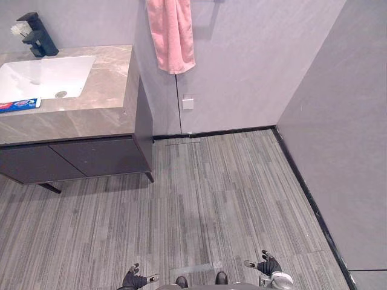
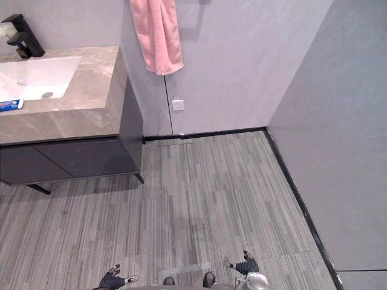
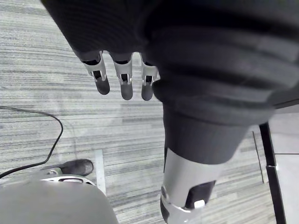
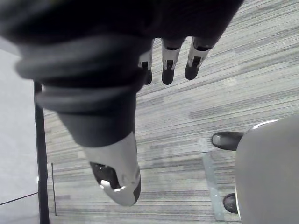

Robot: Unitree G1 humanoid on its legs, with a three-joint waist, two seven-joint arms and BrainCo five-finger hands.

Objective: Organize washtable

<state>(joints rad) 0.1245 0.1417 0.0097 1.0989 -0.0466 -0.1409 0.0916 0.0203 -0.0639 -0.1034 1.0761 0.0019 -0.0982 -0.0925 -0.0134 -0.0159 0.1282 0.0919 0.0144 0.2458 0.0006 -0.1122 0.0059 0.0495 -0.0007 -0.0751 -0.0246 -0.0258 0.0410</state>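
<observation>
We are looking at the washtable [image 1: 109, 90] off to our left, against the wall; a blue and red tube [image 1: 18, 105] is lying near its front edge, just beside the white sink [image 1: 42, 75]; a black tap [image 1: 37, 36] is sitting behind the sink; a pink towel [image 1: 172, 33] is hanging on the wall next to the table. We are well apart from all of it, with grey floor [image 1: 230, 193] lying between. Our left hand [image 1: 134, 280] and our right hand [image 1: 269, 264] are hanging low by our sides; the left fingers [image 3: 122, 84] and the right fingers [image 4: 168, 70] are pointing straight and loose, holding nothing. We are thinking the walk comes first; to do it well, we are going to turn left, go close, stop facing the sink, and only then lift a hand toward the tube.
</observation>
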